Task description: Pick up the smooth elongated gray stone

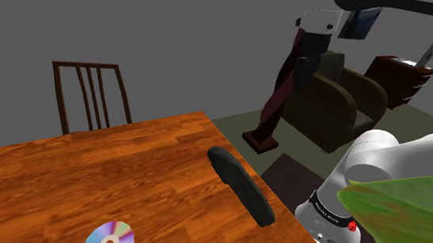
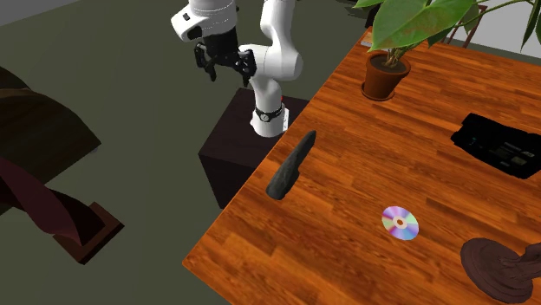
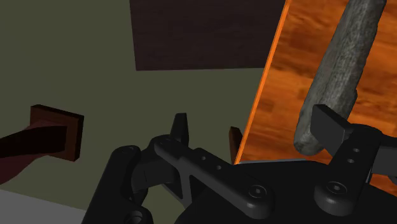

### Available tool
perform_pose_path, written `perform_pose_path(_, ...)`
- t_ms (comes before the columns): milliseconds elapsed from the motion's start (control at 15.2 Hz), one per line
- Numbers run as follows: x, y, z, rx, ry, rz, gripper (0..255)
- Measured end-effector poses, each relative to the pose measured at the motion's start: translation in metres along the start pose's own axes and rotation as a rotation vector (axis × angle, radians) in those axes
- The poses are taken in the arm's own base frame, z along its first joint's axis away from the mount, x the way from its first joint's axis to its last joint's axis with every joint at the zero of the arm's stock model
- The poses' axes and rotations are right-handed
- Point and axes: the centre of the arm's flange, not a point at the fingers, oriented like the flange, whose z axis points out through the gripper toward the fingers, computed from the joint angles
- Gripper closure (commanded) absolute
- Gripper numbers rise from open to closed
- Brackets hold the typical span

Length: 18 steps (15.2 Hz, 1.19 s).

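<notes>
Right now my hand [image 2: 227, 74] is released, its two black fingers [image 3: 181, 130] standing apart with nothing between them. It hangs off the edge of the wooden surface [image 2: 364, 173], over the floor [image 2: 139, 113] and above my dark stand [image 2: 232, 152], well apart from everything on the surface.

The elongated gray stone [image 2: 290, 165] lies flat on the surface, close along the edge nearest my stand. In the wrist view its rough blunt end [image 3: 308, 137] shows just beside one of my fingers, though they are not touching.

A shiny compact disc [image 2: 400, 223] lies further in on the surface, apart from the stone. A potted plant [image 2: 386, 74] stands near the same edge as the stone. A dark wooden chair [image 1: 91, 93] stands at the far side in the shoulder view.
</notes>
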Motion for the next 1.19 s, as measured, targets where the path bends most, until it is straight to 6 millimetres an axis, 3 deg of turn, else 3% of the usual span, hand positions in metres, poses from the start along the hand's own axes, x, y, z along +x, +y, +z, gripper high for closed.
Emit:
perform_pose_path(264, 0.006, -0.021, 0.018, -0.005, 0.001, 0.011, 0)
perform_pose_path(1188, 0.033, -0.153, 0.148, -0.038, 0.016, 0.091, 0)
